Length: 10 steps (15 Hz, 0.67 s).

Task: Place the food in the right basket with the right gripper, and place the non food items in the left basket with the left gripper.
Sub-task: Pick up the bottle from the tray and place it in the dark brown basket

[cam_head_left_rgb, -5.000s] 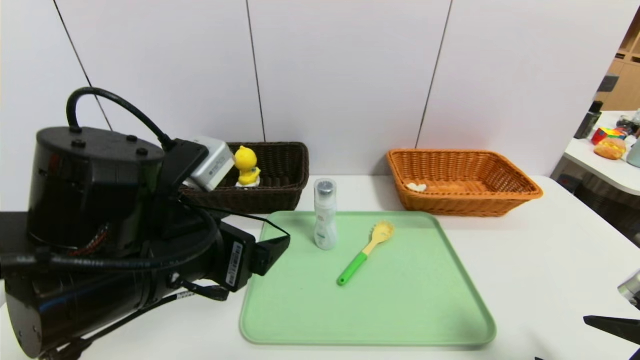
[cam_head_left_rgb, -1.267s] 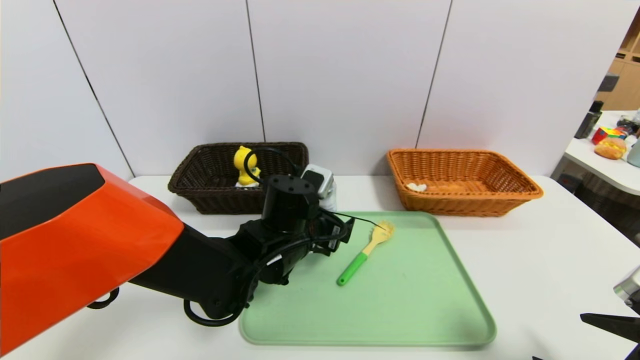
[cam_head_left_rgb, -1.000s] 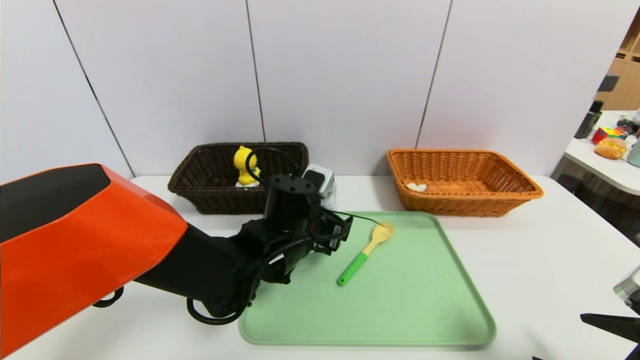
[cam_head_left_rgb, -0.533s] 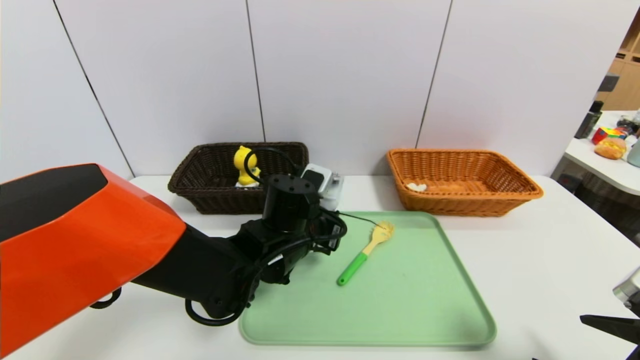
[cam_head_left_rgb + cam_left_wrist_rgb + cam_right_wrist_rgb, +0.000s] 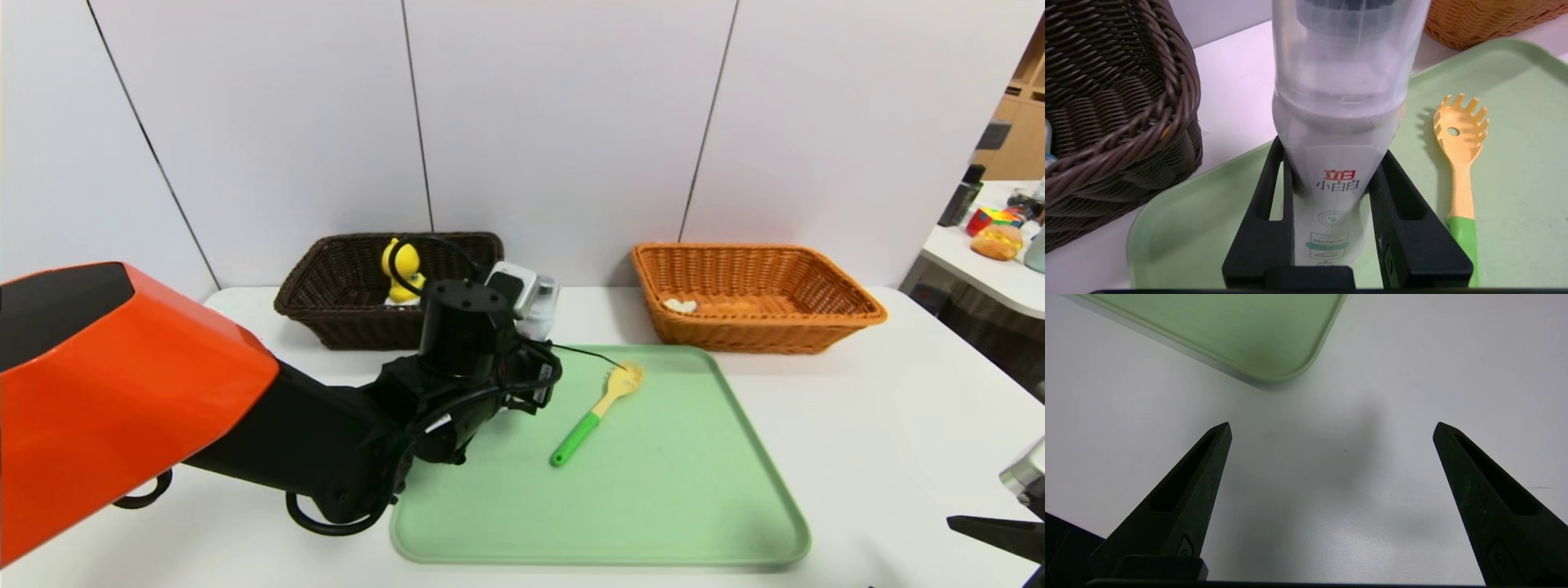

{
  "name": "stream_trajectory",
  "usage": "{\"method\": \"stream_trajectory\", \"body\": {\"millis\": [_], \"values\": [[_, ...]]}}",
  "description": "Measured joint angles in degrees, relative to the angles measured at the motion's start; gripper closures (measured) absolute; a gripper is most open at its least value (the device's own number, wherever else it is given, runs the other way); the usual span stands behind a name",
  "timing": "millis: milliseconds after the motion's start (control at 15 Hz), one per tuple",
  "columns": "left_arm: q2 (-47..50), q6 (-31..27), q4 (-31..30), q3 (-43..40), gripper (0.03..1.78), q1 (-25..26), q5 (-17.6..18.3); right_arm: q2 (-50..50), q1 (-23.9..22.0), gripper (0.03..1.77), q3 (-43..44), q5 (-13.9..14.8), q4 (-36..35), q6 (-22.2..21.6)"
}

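My left gripper (image 5: 1332,150) is shut on a white bottle (image 5: 1340,81) with a clear cap, holding it by its narrow waist over the far left part of the green tray (image 5: 653,506). In the head view only the bottle's top (image 5: 542,304) shows behind my left wrist. A yellow pasta spoon with a green handle (image 5: 594,413) lies on the tray, just beside the bottle. The dark brown left basket (image 5: 326,320) holds a yellow duck toy (image 5: 402,269). The orange right basket (image 5: 759,331) holds a small white piece (image 5: 680,305). My right gripper (image 5: 1332,426) is open over bare table.
The tray's near right corner (image 5: 1286,371) lies just ahead of my right gripper, whose fingertip (image 5: 992,529) shows at the table's near right. A side table with toys (image 5: 1000,241) stands at the far right. A white wall runs behind both baskets.
My left gripper has shut on the bottle and drawn it slightly up and toward the left basket. The spoon and the right arm have not moved.
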State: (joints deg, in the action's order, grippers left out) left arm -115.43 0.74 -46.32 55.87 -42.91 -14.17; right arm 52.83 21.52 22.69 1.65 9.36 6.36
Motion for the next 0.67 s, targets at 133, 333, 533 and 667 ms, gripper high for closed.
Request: {"method": "stream_trajectory", "body": {"millis": [133,333,533,667], "values": [[1.4,-0.2,0.2,0.0,1.27,-0.1,0.0,0.0,0.0,0.10,0.0,0.0,0.0,0.0],[4.9,-1.0,0.8,-0.2,1.27,-0.6,-0.9,0.0,0.0,0.10,0.0,0.0,0.0,0.3],[9.2,-2.9,2.5,-0.4,1.27,-0.9,-1.3,0.1,0.0,0.10,0.0,0.0,0.0,0.5],[12.6,-3.4,5.4,-0.1,1.27,-0.9,-1.3,0.1,0.0,0.10,0.0,0.0,0.0,0.5]]}}
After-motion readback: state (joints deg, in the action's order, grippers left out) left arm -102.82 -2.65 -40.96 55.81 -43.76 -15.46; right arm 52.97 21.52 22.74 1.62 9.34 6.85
